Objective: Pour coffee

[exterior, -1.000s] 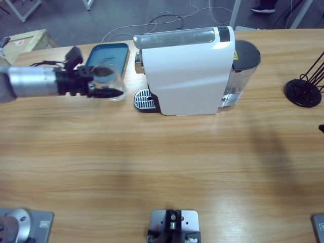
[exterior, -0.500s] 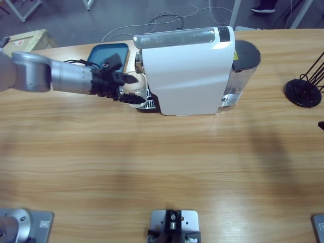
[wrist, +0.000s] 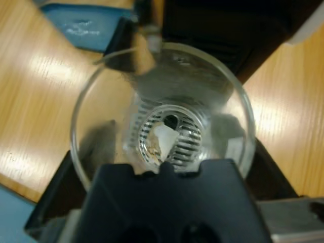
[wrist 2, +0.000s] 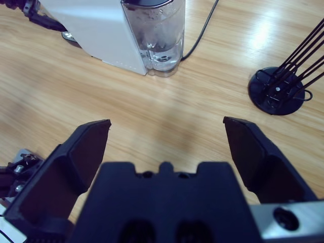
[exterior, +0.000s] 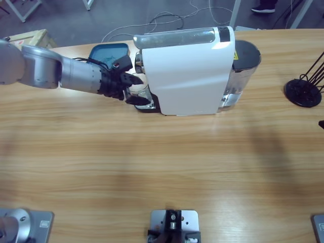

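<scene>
I see 1 wooden table point(exterior: 162, 167), 1 white coffee machine point(exterior: 185, 71), 1 blue tray point(exterior: 106, 52). My left gripper point(exterior: 132, 90) clamps 1 clear glass point(wrist: 162, 109) over machine's drip grate point(wrist: 169, 135). No coffee visible in glass. Right gripper point(wrist 2: 167, 132) spread wide, empty.

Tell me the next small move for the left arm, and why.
Probably lower the glass onto the drip grate and release. The left gripper holds it at the coffee machine, the grate shows through its empty bottom, and the spout is above its rim.
</scene>
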Robot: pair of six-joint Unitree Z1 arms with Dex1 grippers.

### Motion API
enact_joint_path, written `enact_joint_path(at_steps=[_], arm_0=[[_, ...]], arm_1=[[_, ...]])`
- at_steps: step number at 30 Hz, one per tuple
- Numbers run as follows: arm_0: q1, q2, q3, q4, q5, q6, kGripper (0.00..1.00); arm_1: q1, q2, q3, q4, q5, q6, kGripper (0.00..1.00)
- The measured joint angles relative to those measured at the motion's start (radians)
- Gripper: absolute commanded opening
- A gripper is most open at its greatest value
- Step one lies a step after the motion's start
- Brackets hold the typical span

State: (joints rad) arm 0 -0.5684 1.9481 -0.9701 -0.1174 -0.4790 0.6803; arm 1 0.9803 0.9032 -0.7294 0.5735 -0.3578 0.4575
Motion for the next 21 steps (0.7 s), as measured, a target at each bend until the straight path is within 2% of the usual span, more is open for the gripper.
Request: enact_joint_path(at_steps=[5,8,14,18,19,21], arm_0=[[-0.001,-0.005,0.022,0.000,0.000,-0.016,0.987],[0.030,-0.035,0.062,0.000,-0.011,-0.020,0.987],[0.159,-0.239,0.155,-0.001,-0.113,-0.043,0.987],[0.181,-0.410,0.246,-0.001,-0.156,-0.076,0.987],[0.176,-0.454,0.279,-0.001,-0.138,-0.085,0.987],[0.126,-0.552,0.346,0.015,-0.044,-0.119,0.987]], arm_1=[[0.000,0.000,0.002,0.000,0.000,0.003,1.000],[0.000,0.000,0.002,0.000,0.000,0.003,1.000],[0.000,0.018,0.001,-0.021,0.000,0.004,1.000],[-0.017,0.073,-0.087,-0.003,0.000,-0.011,1.000],[-0.044,0.110,-0.156,0.026,0.000,-0.014,0.986],[-0.107,0.202,-0.325,0.091,0.015,-0.026,0.826]])
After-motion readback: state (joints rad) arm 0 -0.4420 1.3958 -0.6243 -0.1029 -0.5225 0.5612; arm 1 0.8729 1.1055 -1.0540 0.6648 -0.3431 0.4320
